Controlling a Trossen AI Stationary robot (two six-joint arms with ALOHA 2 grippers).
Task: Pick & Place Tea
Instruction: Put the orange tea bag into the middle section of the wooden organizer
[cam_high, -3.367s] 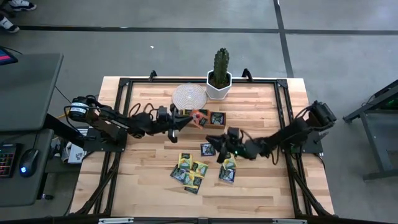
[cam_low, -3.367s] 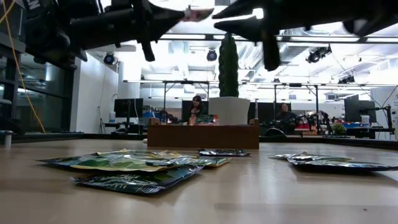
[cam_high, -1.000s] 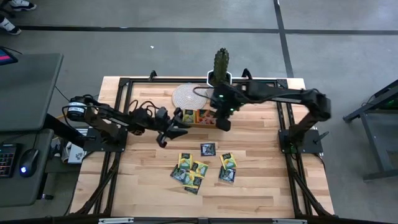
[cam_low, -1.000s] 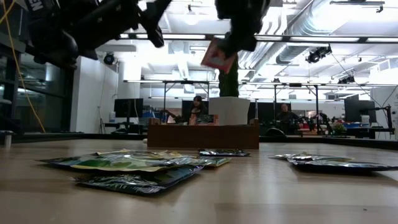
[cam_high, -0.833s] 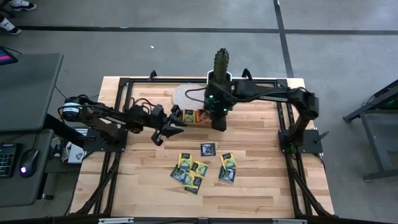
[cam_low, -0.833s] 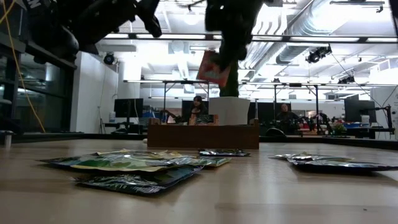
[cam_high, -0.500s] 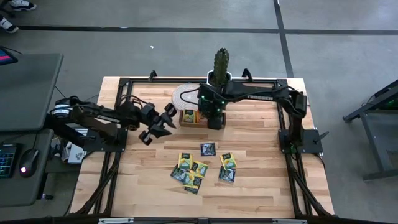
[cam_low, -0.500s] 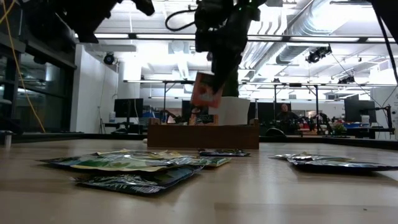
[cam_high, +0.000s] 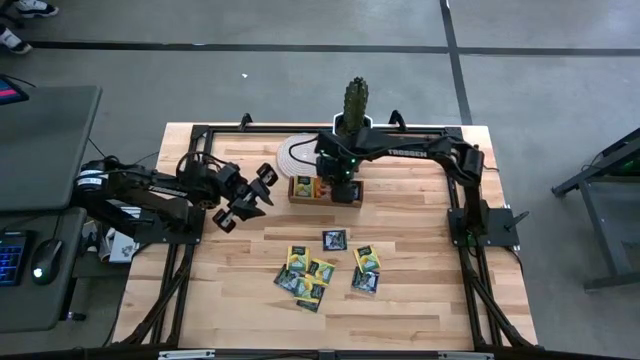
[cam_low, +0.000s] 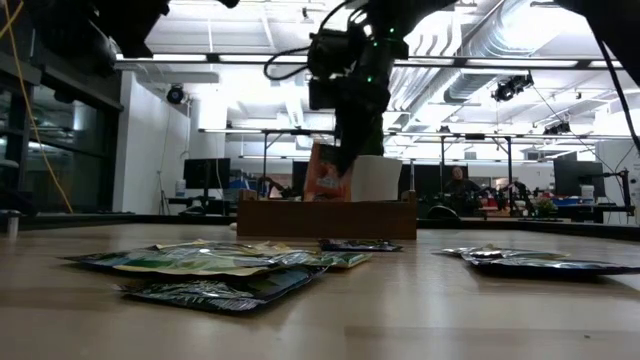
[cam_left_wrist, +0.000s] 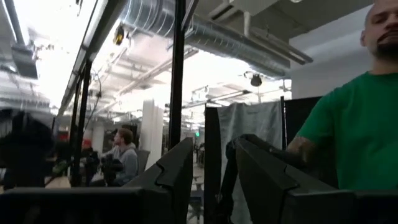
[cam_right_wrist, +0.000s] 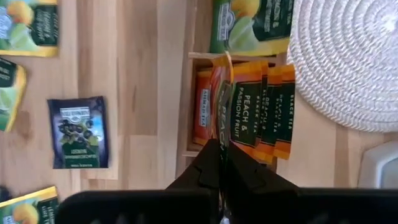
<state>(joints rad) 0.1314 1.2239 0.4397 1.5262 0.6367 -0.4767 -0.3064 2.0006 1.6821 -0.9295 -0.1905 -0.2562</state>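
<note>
**A:** Nearest the camera at table height, what lies on the wooden table (cam_high: 420, 260)?

**B:** Loose tea packets: a cluster of yellow-green ones (cam_high: 305, 273) toward the front, a second small pile (cam_high: 366, 270) just to its right, and a single dark blue packet (cam_high: 334, 239) a little farther back. In the low view they lie flat (cam_low: 215, 262) on the boards.

**A:** And beyond them?

**B:** The brown wooden tray (cam_high: 326, 190) sits mid-table. The right gripper (cam_high: 338, 186) hangs directly over it, fingers pressed together on an orange-red packet (cam_low: 327, 173), held upright on edge with its lower end down at the tray. The right wrist view shows that packet (cam_right_wrist: 222, 112) edge-on above a row of orange "Peach & Passion Fruit" packets (cam_right_wrist: 261, 109) in one compartment, with a green packet (cam_right_wrist: 249, 25) in the next compartment.

**A:** The other arm?

**B:** The left gripper (cam_high: 250, 200) is lifted over the table's left part, well apart from the tray, its fingers (cam_left_wrist: 180, 174) standing partly apart with nothing between them. Its wrist camera looks into the room, where a person in a green shirt (cam_left_wrist: 354, 124) stands.

**A:** Farthest back?

**B:** A woven white coaster (cam_high: 300, 155) beside the tray, and a cactus in a white pot (cam_high: 354, 115) at the table's far edge.
</note>
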